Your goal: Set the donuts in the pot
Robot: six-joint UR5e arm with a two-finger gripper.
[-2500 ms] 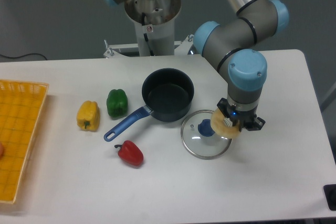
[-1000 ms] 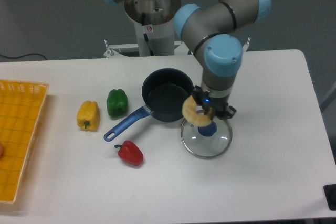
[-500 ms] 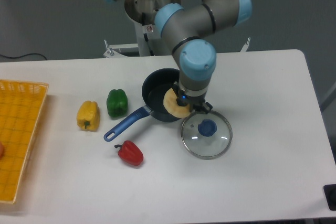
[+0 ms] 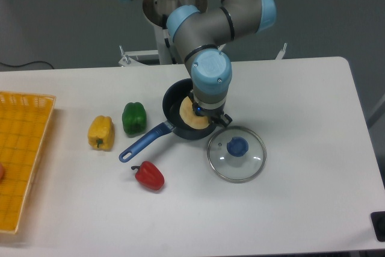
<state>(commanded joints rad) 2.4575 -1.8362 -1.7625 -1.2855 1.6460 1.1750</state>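
1. The gripper (image 4: 204, 118) was seen closed on the donut (image 4: 191, 116), the pale ring held above the pot's opening, tilted with its broad face turned toward the camera's left.
2. The pot (image 4: 178, 102) was set near the table's middle, its long blue handle (image 4: 144, 142) pointed toward the lower left, at the camera's near side.
3. The glass lid (image 4: 236, 153) was laid flat just beside the pot, to its lower right.
4. A green pepper (image 4: 134, 117), a yellow pepper (image 4: 101, 132) and a red pepper (image 4: 149, 176) were placed left of the pot; a yellow basket (image 4: 18, 154) was positioned at the table's far left.
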